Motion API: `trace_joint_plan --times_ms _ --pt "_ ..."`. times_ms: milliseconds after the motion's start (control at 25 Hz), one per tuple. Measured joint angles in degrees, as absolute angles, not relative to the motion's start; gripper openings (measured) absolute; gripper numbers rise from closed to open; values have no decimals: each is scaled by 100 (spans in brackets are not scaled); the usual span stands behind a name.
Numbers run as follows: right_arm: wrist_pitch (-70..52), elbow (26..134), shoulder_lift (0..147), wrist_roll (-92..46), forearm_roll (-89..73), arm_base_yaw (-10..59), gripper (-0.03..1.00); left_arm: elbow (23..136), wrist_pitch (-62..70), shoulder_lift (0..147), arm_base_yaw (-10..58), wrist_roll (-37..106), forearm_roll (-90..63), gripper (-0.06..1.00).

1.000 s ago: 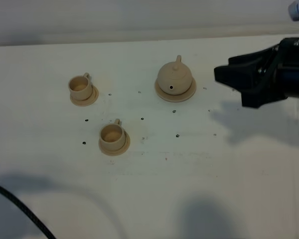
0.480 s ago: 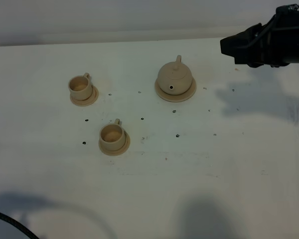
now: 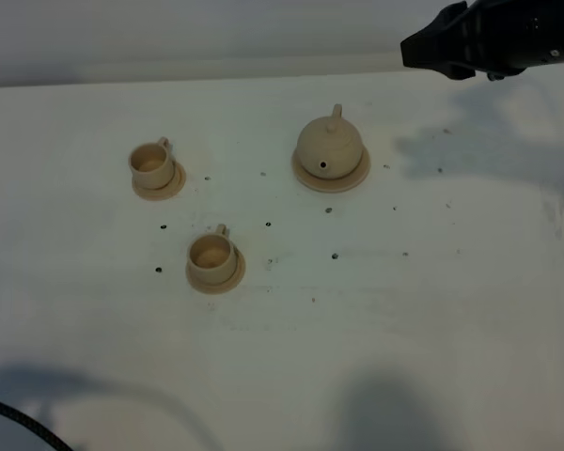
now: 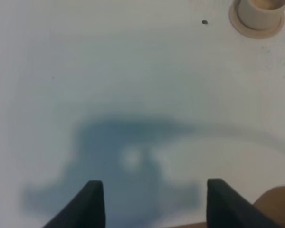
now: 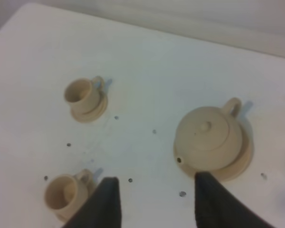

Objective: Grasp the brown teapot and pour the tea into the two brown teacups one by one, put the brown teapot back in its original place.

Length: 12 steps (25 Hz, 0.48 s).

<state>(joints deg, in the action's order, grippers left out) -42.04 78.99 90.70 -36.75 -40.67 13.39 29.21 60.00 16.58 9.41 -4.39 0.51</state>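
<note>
brown teapot (image 3: pixel 330 143) sat on its wide saucer (image 3: pixel 359 173), handle at far side, apart from far cup (image 3: pixel 151 163) & near cup (image 3: pixel 211 256). r gripper (image 5: pixel 156 204) hung high beyond it, fingers spread, empty, prob lining up for the handle. l gripper (image 4: pixel 152 204) spread too, idle.

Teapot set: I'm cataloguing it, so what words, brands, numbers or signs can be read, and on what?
None can be read. The brown teapot, the far teacup and the near teacup are plain tan in every view; the table shows only dark specks, no characters.
</note>
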Motion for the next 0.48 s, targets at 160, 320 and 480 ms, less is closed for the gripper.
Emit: trace_joint_plan --times_ms 160,320,480 --pt "-4351 8309 9348 -3387 -3684 1339 39 2921 6000 1608 777 -439 32 47" --pt "-4385 8466 9488 -3278 -3457 1339 39 2921 5990 1174 296 -439 34 47" --pt "-4765 8869 9739 -3217 -3311 1339 39 2911 5986 489 61 -439 34 47"
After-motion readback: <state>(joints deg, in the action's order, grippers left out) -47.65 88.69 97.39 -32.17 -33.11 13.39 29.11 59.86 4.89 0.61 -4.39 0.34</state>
